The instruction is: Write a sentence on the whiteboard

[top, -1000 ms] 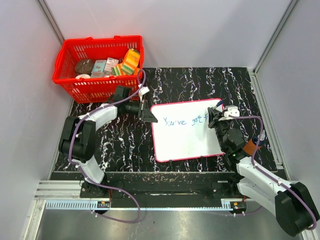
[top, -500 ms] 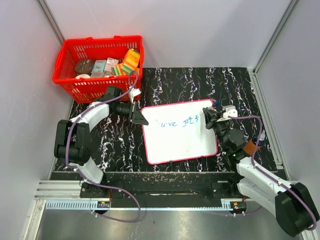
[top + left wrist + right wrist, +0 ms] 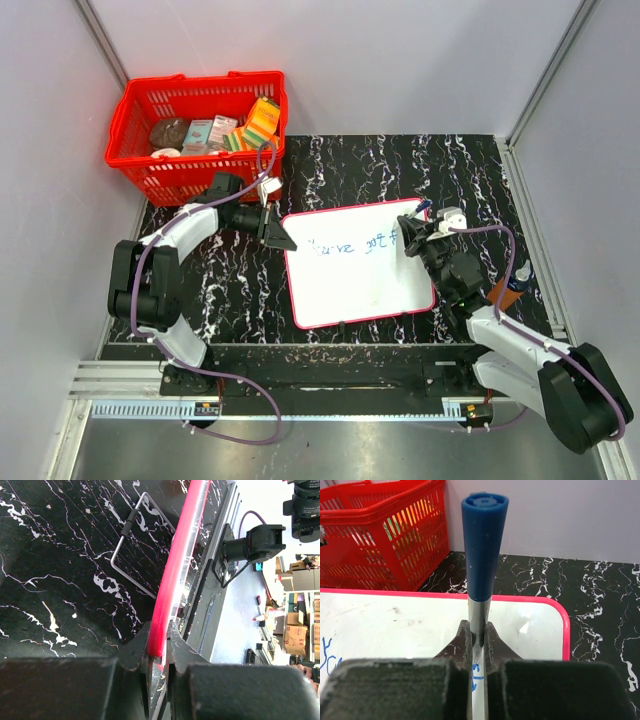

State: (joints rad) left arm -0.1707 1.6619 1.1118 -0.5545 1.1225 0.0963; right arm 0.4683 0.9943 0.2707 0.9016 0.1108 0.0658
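The whiteboard (image 3: 355,285) stands at a slant on the table (image 3: 240,290), with a basket (image 3: 200,80) just beyond its far-left corner and the blue sentence (image 3: 350,245) running across its far half. The left gripper (image 3: 283,242) is pinched tight on its red frame at that corner. The right gripper (image 3: 412,238) clamps an upright marker (image 3: 483,545), blue end up, at the board's right end beside the last word.
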